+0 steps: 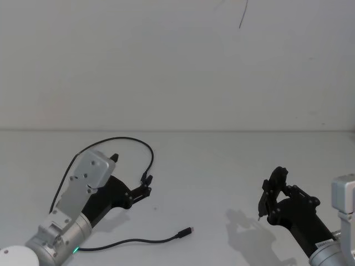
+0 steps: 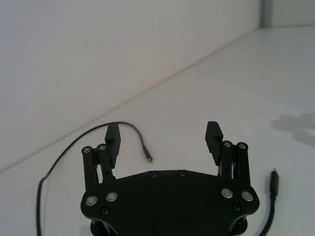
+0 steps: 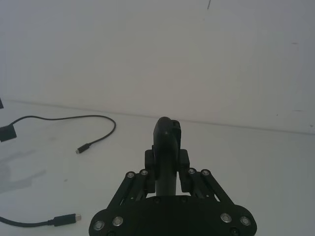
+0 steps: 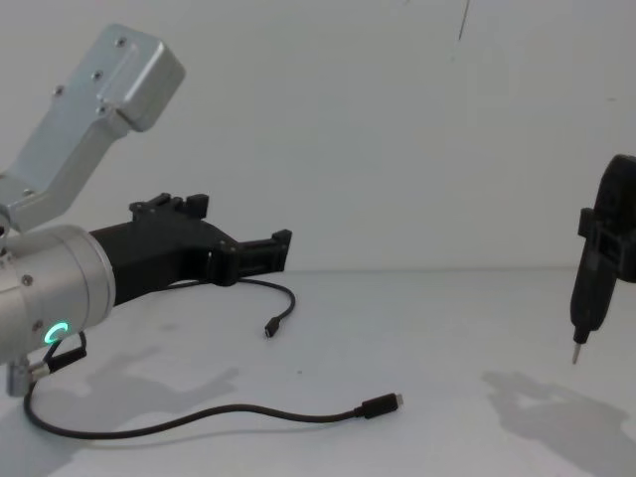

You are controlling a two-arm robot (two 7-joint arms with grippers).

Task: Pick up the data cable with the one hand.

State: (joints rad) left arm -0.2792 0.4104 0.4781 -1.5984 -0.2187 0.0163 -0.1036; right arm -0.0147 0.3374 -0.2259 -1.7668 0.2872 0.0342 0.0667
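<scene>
Head view, step: the left gripper (image 1: 132,174) hung at the lower left over the white table (image 1: 222,166), fingers spread and holding nothing. This looked like the approach, with the grasp not yet made.
Head view, cable: the cable (image 1: 133,241) lay flat on the table. One run arched from behind the arm to a plug just beside the lower fingertip, and the other trailed along the bottom to a plug at lower centre.
Head view, other arm: the right gripper (image 1: 267,199) sat at the lower right, well apart from the cable.
Left wrist view, fingers: the two ribbed pads (image 2: 213,135) stood wide apart at mid frame, with the cable's plug end showing between them.
Left wrist view, cable: the cable (image 2: 120,123) curved past the left pad and ended in a small plug beyond the gap. The bigger plug lay at the lower right edge.
Right wrist view: the right gripper (image 3: 166,130) had its fingers closed around a black tool at centre. The cable (image 3: 64,117) looped at the left.
Chest view, look: the cable (image 4: 229,412) was thin, black and limp, with a silver-tipped plug at each end.
Chest view, position: the left gripper (image 4: 234,227) hovered above the cable, clear of the table.
Next move: the gripper would probably need to drop nearly to the surface, bring one run between the pads, then close.
</scene>
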